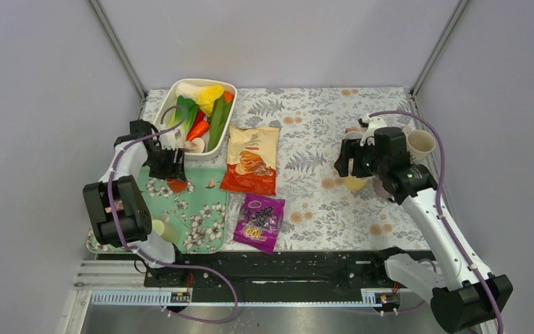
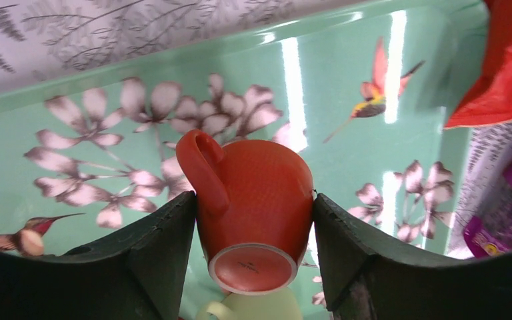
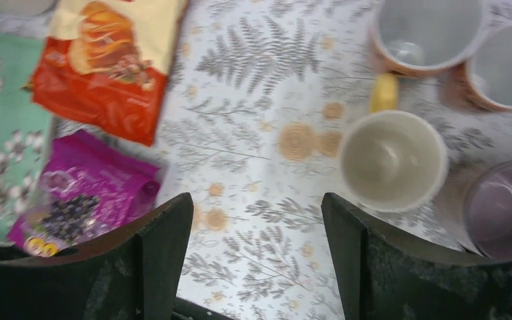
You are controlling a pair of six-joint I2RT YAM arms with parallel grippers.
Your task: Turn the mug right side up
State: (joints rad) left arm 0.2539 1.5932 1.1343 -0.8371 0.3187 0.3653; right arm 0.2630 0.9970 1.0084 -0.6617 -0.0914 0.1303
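grip comes first on the left: the left gripper [image 2: 253, 217] has its jaws clenched on the red glazed ceramic mug [image 2: 257, 180], one dark pad pressed to each flank, with the looped handle free off to one side where it does not foul the squeeze. the mug sits over the mint-green flowered tray [image 2: 347, 73] with its foot ring pointing toward the wrist camera, so it reads as not yet righted; whether its rim touches the tray i cannot tell. holding it across the body rather than by the handle looks like a choice that lets a wrist roll swing the mouth upward. just below it in the wrist view a pale yellow-green cup [image 2: 253, 310] crowds the tray, a thing to miss when turning. further right on the fern-printed surface [image 1: 320, 132] lie an orange snack bag [image 1: 252, 160] and a purple sweet packet [image 1: 261, 221]. at the far right the right gripper [image 3: 257, 213] hangs with jaws released and nothing between them, above a cream mug with a yellow handle [image 3: 393, 160] standing mouth up among other upright cups, the arm still in motion.
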